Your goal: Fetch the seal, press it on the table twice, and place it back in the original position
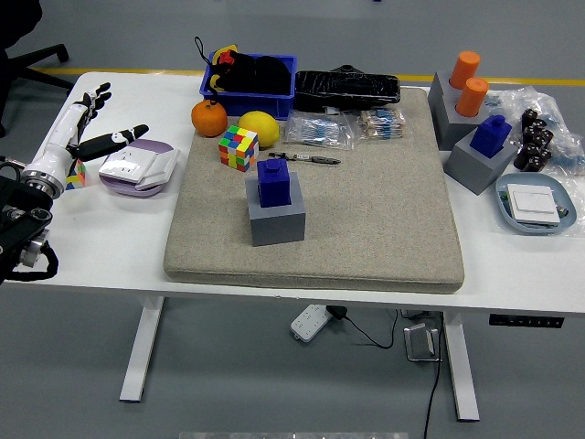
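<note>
Sitting upright in its grey block holder (276,222) on the beige mat (366,201), the dark blue seal (274,181) is a square block with a small knob. Farther left, the left hand (84,123) hovers over the desk (101,238), fingers spread, empty.

Open mat (366,219) right of seal (274,181); cube (238,147), pen (309,158) behind.

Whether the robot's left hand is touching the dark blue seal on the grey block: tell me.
Apart. The head view shows the left hand open at the table's left edge, the purple dish and part of the mat between it and the dark blue seal on its grey block.
</note>
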